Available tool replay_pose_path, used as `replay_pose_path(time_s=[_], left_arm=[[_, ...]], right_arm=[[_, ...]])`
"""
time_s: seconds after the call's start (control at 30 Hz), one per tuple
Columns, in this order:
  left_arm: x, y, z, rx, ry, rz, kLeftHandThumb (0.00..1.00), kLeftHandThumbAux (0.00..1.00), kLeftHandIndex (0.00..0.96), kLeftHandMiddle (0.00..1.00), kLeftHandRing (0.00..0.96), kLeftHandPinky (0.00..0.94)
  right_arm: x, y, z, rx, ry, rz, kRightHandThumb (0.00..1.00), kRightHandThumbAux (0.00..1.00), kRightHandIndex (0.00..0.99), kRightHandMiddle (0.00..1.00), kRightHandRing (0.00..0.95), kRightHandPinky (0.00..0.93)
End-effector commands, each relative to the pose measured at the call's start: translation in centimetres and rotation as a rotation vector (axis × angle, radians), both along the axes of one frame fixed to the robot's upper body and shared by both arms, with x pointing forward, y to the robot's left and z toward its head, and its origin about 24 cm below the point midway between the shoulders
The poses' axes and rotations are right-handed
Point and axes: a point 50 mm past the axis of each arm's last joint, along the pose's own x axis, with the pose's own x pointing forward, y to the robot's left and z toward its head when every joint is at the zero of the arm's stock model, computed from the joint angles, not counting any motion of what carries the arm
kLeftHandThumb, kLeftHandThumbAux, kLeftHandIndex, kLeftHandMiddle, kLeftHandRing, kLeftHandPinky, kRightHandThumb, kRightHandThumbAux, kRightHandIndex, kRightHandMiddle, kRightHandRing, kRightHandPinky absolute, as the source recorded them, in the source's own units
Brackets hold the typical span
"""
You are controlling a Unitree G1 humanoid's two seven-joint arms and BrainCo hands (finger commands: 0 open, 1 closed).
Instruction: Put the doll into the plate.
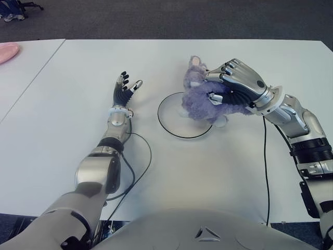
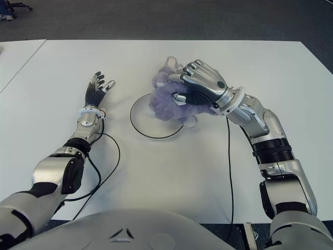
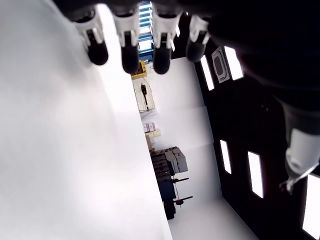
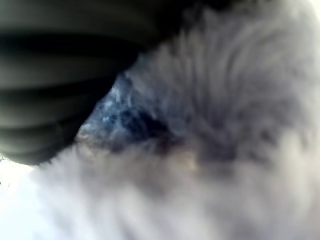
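Observation:
A fluffy purple doll (image 1: pixel 200 99) is held by my right hand (image 1: pixel 234 83), whose fingers are curled over its top and side. The doll hangs over the right part of a clear round plate (image 1: pixel 169 122) with a dark rim, near the table's middle. Whether the doll touches the plate I cannot tell. In the right wrist view purple fur (image 4: pixel 210 130) fills the picture right against the palm. My left hand (image 1: pixel 124 89) shows to the left of the plate with its fingers spread, holding nothing.
The white table (image 1: pixel 67 130) stretches wide on all sides. A second white table adjoins at the far left, with a pink object (image 1: pixel 7 52) on it. Black cables (image 1: pixel 143 156) run along both arms over the table. Dark floor lies beyond the far edge.

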Motion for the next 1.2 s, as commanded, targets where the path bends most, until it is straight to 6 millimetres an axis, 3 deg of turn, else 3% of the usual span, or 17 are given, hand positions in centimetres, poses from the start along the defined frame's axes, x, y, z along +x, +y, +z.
replay_pose_path(time_s=[0.03,0.87,1.2], left_arm=[[-7.1,-1.1,-8.7,-0.046,0.427,0.030,0.000,0.506,0.075,0.121,0.106,0.074],[-7.1,-1.4,-8.7,-0.040,0.423,0.018,0.000,0.509,0.075,0.125,0.107,0.065],[-7.1,-1.3,-8.7,-0.045,0.433,0.023,0.000,0.508,0.085,0.122,0.101,0.084]], right_arm=[[0.2,1.3,0.3,-0.024,-0.008,0.038,0.704,0.727,0.437,0.876,0.879,0.875],[0.8,3.5,1.6,-0.010,0.021,0.081,0.704,0.724,0.437,0.880,0.876,0.877],[0.7,4.2,1.3,-0.008,0.027,0.097,0.704,0.724,0.438,0.879,0.876,0.877]])
